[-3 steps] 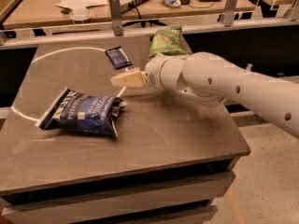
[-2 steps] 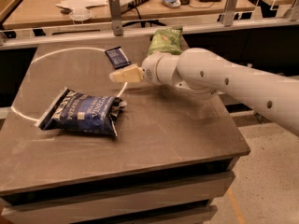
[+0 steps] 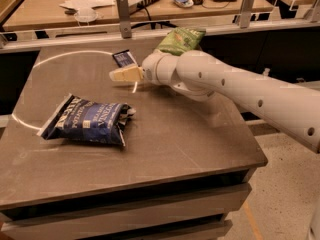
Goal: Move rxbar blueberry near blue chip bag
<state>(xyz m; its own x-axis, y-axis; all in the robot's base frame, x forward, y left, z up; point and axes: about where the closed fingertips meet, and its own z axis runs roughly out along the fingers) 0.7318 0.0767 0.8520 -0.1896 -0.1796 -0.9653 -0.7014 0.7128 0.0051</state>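
The rxbar blueberry [image 3: 124, 59] is a small dark navy wrapper lying flat at the back of the table, near the far edge. The blue chip bag [image 3: 90, 121] lies crinkled on the left half of the table, well in front of the bar. My gripper [image 3: 115, 75] points left on the end of the white arm [image 3: 235, 89]. It hovers just in front of the bar, close to its near edge, and holds nothing that I can see. The bar and the blue bag lie apart.
A green chip bag [image 3: 181, 40] lies at the back of the table, right of the bar and partly behind my arm. The dark table [image 3: 175, 149] has a rail with metal posts [image 3: 123, 15] behind it. A cluttered desk stands beyond.
My gripper has moved back and a little left, closer to the rxbar blueberry. The bar and the blue bag have not moved, but the green bag has shifted.
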